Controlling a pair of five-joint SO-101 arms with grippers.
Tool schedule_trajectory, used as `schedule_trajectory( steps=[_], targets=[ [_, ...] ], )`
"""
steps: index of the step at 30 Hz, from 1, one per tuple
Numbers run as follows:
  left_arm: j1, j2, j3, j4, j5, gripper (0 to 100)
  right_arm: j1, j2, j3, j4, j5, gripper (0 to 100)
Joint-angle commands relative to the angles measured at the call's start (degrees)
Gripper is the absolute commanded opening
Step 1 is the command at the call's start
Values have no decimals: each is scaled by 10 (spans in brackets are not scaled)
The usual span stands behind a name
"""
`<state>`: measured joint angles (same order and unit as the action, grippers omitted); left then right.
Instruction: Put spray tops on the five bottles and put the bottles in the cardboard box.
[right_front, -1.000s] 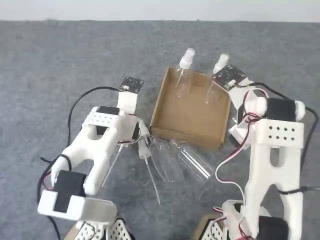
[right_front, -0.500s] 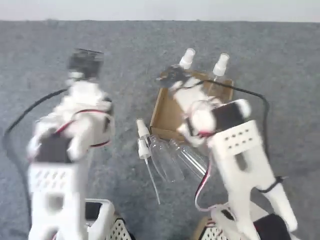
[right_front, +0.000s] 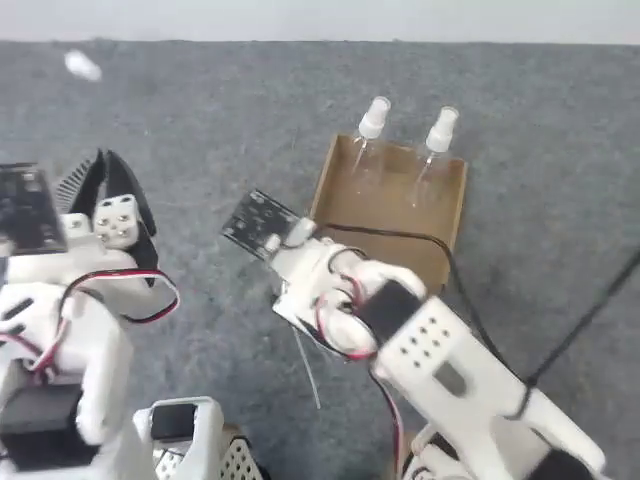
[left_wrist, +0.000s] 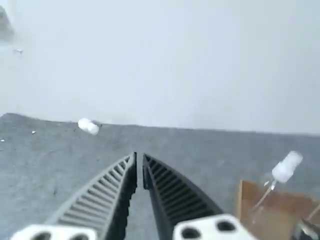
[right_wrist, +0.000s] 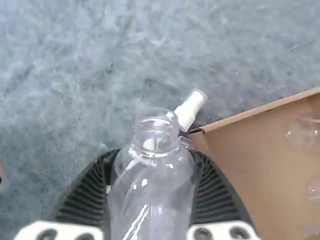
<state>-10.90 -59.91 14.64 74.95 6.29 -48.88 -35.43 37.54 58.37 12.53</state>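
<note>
- The right gripper (right_wrist: 155, 156) is clamped round the body of a clear bottle (right_wrist: 150, 192), whose open neck points away from the wrist. I'd say it is held by the body so the mouth is free for a top.
- A loose spray top (right_wrist: 190, 108) lies on the table (right_wrist: 60, 60), touching or just beside the near left corner of the cardboard box (right_wrist: 260, 165). It is right ahead of the held neck and looks like the natural one to fit next.
- The box sits toward the table's far edge, right of the middle. A capped bottle (right_front: 370, 135) and a second capped bottle (right_front: 437, 145) are at its far wall, heads over the rim. I can't tell if they stand or lean. That makes two of five done, by my count.
- The left gripper (left_wrist: 139, 161) is closed on nothing. It is raised over the left side of the table and aimed at the far edge, seemingly parked out of the way.
- From above, the right arm (right_front: 400, 320) lies across the patch in front of the box's near left corner and covers its own grip. The right wrist view is where the open neck and the loose top are plain.
- The high view adds a thin tube (right_front: 307, 368) on the table toward the near edge, probably a top's dip tube.
- The left wrist view catches a small white piece (left_wrist: 88, 126) near the far left corner, too small to identify.
</note>
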Motion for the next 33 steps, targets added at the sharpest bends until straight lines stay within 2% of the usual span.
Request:
schedule_trajectory(
  steps=[1,6,10,15,20,27,30,33],
  targets=[
    [0,-6,-24,-41,47,12,-2,-110,42,-28,-8,6],
    [-4,-4,-9,-46,43,12,14,-117,71,-26,-6,6],
    [-4,-6,55,-37,-15,12,48,-110,67,-18,-6,6],
    [-28,-7,149,-40,-36,12,120,-115,6,84,-2,6],
    [-58,-8,177,-47,-40,12,282,-115,-60,210,67,6],
    [-55,-7,258,-83,-40,13,612,-108,-63,221,207,7],
    [-55,-8,295,-113,-40,13,696,-107,-43,156,218,6],
    [-55,-10,298,-116,-38,13,722,-108,25,41,184,6]
  ],
)
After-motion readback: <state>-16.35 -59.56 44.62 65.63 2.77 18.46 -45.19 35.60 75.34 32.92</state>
